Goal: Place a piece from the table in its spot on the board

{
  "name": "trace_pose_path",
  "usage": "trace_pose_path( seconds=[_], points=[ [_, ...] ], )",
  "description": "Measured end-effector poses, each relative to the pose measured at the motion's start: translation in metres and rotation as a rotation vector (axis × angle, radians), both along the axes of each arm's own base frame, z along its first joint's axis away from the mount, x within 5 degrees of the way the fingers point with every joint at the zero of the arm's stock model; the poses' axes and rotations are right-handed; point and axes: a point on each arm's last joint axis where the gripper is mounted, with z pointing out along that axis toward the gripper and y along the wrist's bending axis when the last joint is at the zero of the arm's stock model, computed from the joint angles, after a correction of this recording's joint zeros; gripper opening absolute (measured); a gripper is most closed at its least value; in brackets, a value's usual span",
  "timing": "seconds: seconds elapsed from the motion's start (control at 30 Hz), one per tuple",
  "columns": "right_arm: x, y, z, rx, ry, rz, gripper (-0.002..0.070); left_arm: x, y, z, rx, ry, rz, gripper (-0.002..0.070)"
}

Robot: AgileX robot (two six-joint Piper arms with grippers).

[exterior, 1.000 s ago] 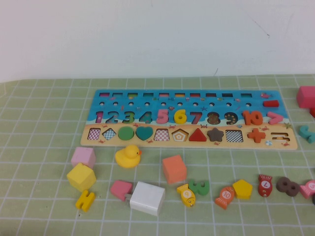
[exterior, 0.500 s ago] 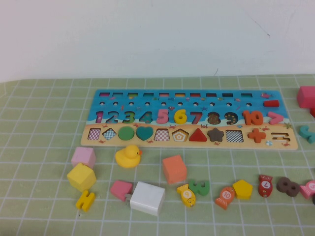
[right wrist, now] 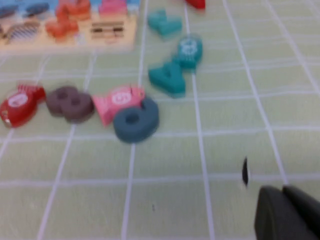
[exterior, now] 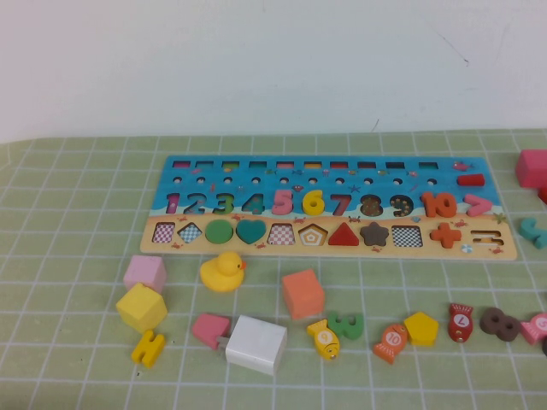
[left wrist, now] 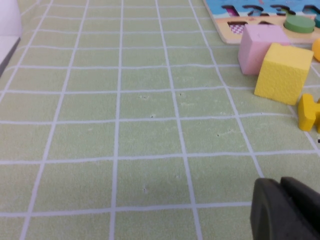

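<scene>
The yellow "6" [exterior: 313,202] lies flat in the digit row of the board [exterior: 410,184], between the pink 5 and the 7. The board lies across the far middle of the green grid table [exterior: 68,256]. Neither gripper shows in the high view. My left gripper [left wrist: 282,182] is shut and empty, low over bare cloth, with the board's corner [left wrist: 220,15] far ahead. My right gripper [right wrist: 282,190] is shut and empty over the cloth, short of loose pieces to the right of the board's end [right wrist: 125,42].
In front of the board lie a yellow duck [exterior: 223,272], orange cube [exterior: 302,293], white block [exterior: 256,343], pink cube [exterior: 144,273], yellow pentagon block [exterior: 141,307], yellow H piece [exterior: 148,348], green 3 [exterior: 347,325] and several fish. A pink block [exterior: 532,167] sits at the right edge.
</scene>
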Motion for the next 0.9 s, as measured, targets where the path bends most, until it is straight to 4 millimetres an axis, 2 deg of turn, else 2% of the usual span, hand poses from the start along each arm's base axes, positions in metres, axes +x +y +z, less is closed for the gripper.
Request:
trace_pose_path(
  seconds=[0.17,0.9],
  points=[
    [0.0023,-0.0001,0.0013,0.0,-0.055,-0.001,-0.0001,0.0,0.0,0.0,0.0,0.0,0.0,-0.0002],
    [0.0023,-0.0001,0.0013,0.0,-0.055,-0.001,-0.0001,0.0,-0.0001,0.0,0.0,0.0,-0.002,-0.0002]
  ],
)
